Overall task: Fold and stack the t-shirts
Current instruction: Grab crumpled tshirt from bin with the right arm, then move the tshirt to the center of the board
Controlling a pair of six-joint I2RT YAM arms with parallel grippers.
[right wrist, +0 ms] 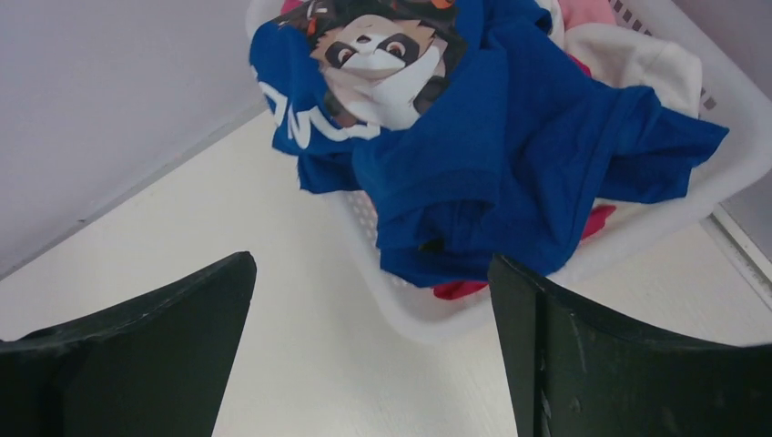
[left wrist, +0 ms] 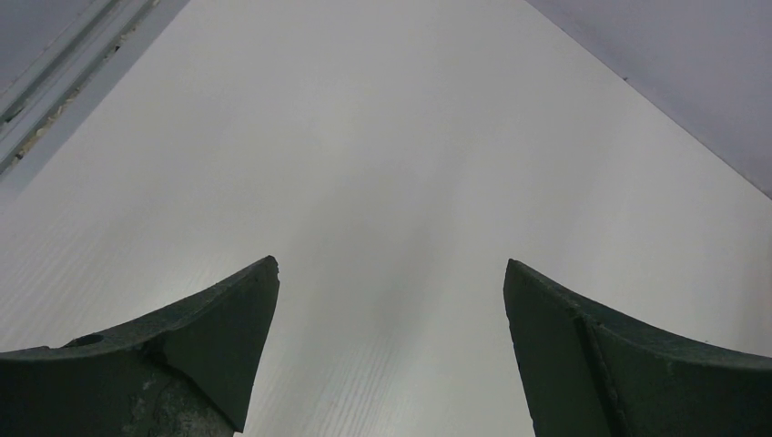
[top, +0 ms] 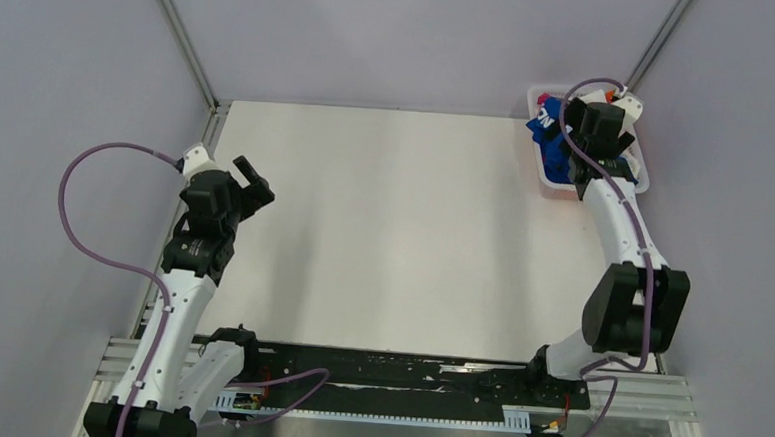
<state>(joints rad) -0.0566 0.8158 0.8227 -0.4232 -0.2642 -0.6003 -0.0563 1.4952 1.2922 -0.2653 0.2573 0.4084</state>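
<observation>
White table (top: 383,228), crumpled blue t-shirt (right wrist: 510,155), basket (right wrist: 728,173)

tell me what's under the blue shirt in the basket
Under the blue t-shirt, magenta cloth peeks out at its lower edge, with white cloth and pink cloth beside it. What else fills the basket is covered.

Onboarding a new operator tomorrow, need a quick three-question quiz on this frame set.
1. Where is the blue t-shirt? A spread out flat; B bunched in the white basket; C held by a gripper.
2. Fill in: the left gripper and right gripper both stand ____.
3. True or false: the left gripper is beside the basket.
Key: 1 B; 2 open; 3 false.
</observation>
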